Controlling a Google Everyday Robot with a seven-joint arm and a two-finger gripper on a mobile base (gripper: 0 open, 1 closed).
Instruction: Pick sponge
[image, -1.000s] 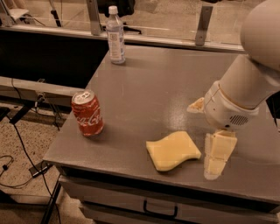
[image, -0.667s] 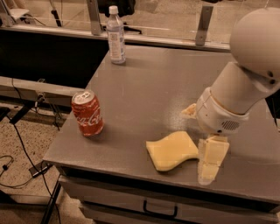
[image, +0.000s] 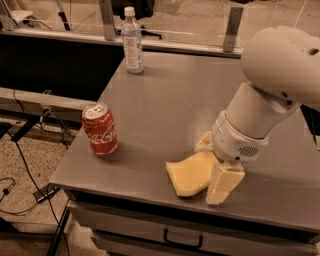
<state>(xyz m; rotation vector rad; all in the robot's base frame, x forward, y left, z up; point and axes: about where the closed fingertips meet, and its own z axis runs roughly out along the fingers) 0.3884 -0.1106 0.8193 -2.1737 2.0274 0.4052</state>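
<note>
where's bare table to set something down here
Widest bare patch: the middle of the table, between the water bottle, the soda can and the arm. A smaller strip lies along the front edge between can and sponge. Crowded: front right, where the gripper is down at the sponge's right end, fingers apart.

Gripper (image: 209, 172) down at sponge (image: 187, 175) right end, fingers spread astride.
</note>
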